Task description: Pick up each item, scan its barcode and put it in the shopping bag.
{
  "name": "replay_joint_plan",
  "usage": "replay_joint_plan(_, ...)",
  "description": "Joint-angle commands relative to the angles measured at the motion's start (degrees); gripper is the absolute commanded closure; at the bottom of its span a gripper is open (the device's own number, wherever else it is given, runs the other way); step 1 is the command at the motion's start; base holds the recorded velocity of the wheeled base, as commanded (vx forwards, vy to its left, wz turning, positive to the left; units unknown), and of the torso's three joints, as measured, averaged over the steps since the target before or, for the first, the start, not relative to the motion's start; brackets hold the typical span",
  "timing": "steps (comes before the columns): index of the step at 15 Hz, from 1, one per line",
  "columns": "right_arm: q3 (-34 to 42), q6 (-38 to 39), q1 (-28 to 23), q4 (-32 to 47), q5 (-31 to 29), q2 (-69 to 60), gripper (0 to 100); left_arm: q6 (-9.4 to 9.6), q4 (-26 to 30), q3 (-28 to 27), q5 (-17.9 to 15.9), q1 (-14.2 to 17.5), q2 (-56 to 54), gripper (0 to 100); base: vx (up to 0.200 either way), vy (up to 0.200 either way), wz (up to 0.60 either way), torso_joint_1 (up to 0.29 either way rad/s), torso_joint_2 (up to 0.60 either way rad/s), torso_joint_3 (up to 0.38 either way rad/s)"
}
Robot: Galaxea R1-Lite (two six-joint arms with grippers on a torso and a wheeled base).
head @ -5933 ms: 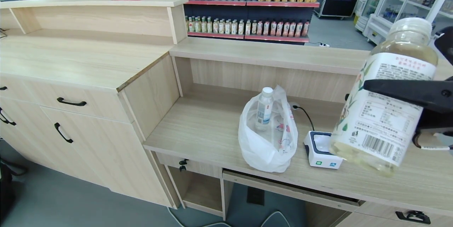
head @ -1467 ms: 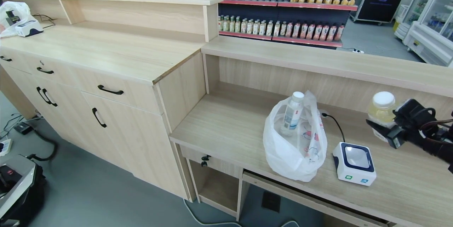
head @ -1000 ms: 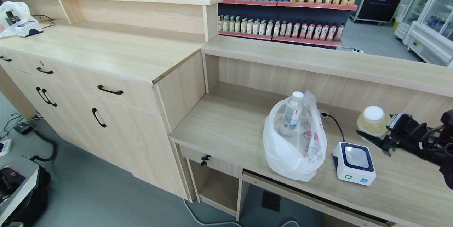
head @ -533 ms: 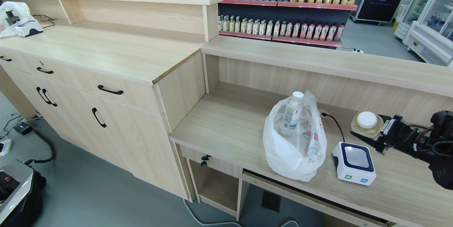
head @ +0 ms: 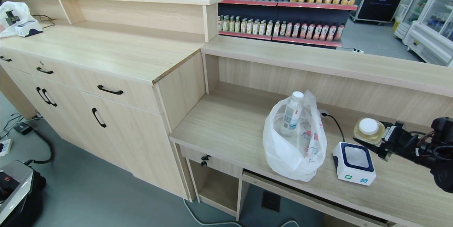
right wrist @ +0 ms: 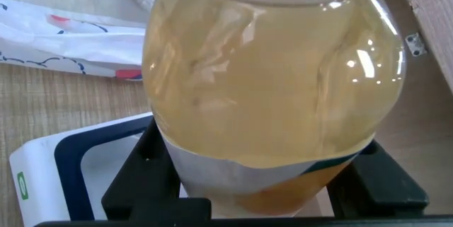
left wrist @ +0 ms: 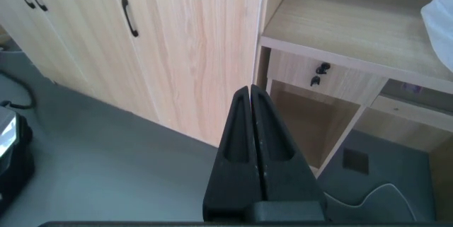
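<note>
Both end effectors are closed, yet only one carries anything. Nearest the robot, the left end effector [left wrist: 253, 142] hangs low over the floor before the cupboard fronts, its fingers pressed together on nothing. On the bench [head: 230, 128], by the front edge, the scanner [head: 354, 162] lies window up. At its 1 o'clock the right end effector [head: 370, 137] grips the bottle [head: 368, 127] round its labelled body. Over the last second and a half that bottle has come down from about the height of the bench's back panel and slid toward 9 o'clock. Its white cap now faces the head camera and, in the right wrist view, its lower half hangs over part of the scanner. Scanner, bag [head: 293, 149] and cable [head: 336, 126] have not moved meanwhile. I read this as the scan step close to its point: the label is being brought to the window, though whether the barcode faces the glass cannot be told. At the scanner's 9 o'clock, just beside it, the bag stands open with a water bottle [head: 291, 115] upright inside, so one item seems done. The held one should follow there once read. Farther off, at 12 o'clock, shelves [head: 283, 4] of drinks line the aisle.
</note>
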Motion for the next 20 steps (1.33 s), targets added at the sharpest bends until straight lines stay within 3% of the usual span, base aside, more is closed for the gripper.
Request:
replay_joint_plan(1, -0.25, 0.05, 0.15, -0.06, 0.12, 0.42, 100, 0.0, 0.0, 0.0, 0.04, 0.0, -0.02, 100, 0.0, 0.0, 0.0, 0.0, 0.0, 0.0)
replay_joint_plan(20, -2.01, -0.04, 1.03, 0.21, 1.52, 3.23, 100, 0.0, 0.0, 0.0, 0.04, 0.0, -0.02, 100, 0.0, 0.0, 0.0, 0.0, 0.0, 0.0)
